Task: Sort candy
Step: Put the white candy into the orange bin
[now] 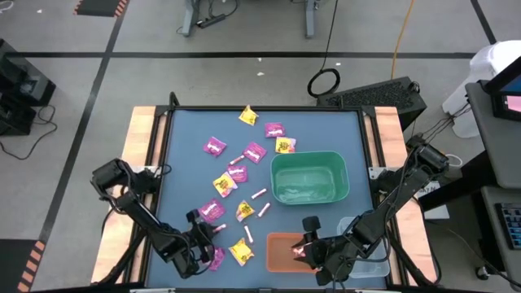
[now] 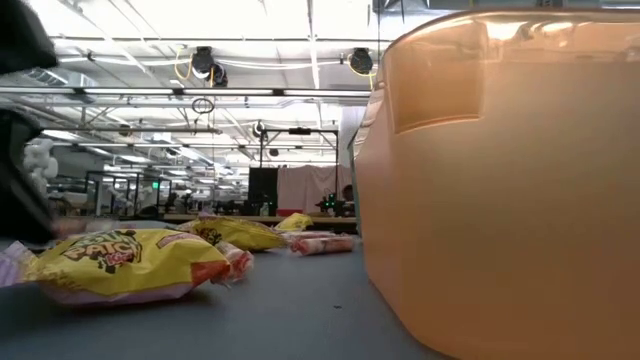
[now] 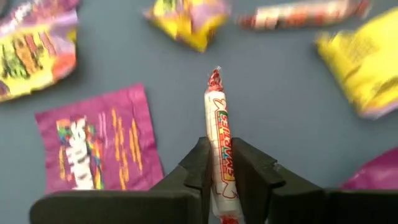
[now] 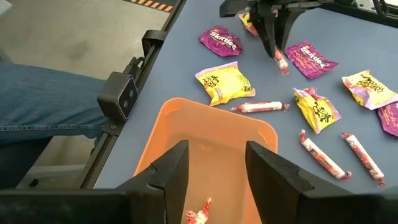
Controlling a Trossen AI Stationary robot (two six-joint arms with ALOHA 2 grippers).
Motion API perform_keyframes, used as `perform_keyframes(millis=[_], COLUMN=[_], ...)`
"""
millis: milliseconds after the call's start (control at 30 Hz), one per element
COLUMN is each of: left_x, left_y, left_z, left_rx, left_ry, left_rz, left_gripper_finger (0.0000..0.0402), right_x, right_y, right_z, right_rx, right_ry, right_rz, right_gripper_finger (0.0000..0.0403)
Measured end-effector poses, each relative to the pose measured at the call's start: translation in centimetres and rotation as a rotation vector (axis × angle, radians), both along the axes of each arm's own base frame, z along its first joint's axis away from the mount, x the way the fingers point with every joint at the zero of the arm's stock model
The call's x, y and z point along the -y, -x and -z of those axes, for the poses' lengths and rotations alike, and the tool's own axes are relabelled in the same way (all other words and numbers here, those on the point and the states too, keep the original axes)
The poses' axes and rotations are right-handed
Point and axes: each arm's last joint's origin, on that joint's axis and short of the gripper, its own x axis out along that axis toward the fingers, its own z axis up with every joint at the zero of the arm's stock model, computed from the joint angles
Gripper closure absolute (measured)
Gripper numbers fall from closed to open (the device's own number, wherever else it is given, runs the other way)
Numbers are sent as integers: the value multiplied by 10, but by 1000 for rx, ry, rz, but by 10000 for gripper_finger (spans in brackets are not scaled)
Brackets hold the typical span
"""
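Your left end effector (image 3: 219,180) sits low at the near left of the counter (image 1: 187,138), its 2 fingers clamped on a pink-white candy stick (image 3: 219,134), with the stick's free end pointing out past the fingertips. Just beside that stick lies a magenta packet (image 3: 96,140) flat on the counter, and yellow packets (image 3: 364,62) lie a little farther off. Your right end effector (image 4: 214,165) hangs over the orange bin (image 4: 186,115) at the near edge, fingers apart and holding nothing; 1 stick (image 4: 199,216) already lies inside that bin. The remaining candy is scattered over the middle of the counter: magenta packets (image 1: 215,146), yellow packets (image 1: 248,115) and loose sticks (image 1: 259,194), to the left of the green bin (image 1: 309,179). A clear bin (image 1: 368,268) stands at the near right, mostly hidden under the right arm.
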Motion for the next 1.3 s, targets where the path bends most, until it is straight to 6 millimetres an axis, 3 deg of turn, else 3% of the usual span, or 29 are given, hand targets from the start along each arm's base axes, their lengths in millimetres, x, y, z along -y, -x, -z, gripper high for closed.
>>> perform_keyframes(millis=[433,700,900,1300], left_x=[-11,-14,-16,-24], left_y=[-21,-52,-74,-104], left_z=[-41,-83,-108,-129], left_rx=[77,106,126,206], left_ry=[-121,-245,-336,-414], left_rz=[76,202,284,468], left_gripper_finger=[346,345,345,344], right_x=[0,14,21,47], right_y=[-13,-32,-40,-58], right_z=[-8,-10,-13,-14], right_rx=[183,254,282,271], right_ry=[102,159,268,409], right_rz=[55,120,75,66], right_gripper_finger=[255,254,254,254])
